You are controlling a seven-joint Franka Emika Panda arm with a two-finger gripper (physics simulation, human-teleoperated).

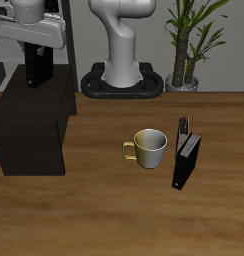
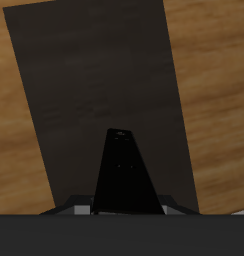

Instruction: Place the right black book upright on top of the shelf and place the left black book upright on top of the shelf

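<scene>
My gripper [image 1: 36, 52] is shut on the right black book [image 1: 37, 68] and holds it upright over the back part of the shelf's flat top. The shelf [image 1: 34, 125] is a low, matte black cabinet. I cannot tell whether the book's lower edge touches the top. In the wrist view the book [image 2: 124, 175] runs down from the gripper [image 2: 126, 206] toward the shelf top [image 2: 94, 80]. The left black book [image 1: 187, 160] stands upright on the table, beside the mug and apart from the shelf.
A cream mug with a yellow handle [image 1: 149, 148] stands between the shelf and the left black book. Thin dark prongs [image 1: 183, 126] rise just behind that book. The robot's base [image 1: 122, 80] and a potted plant [image 1: 186, 50] are at the back.
</scene>
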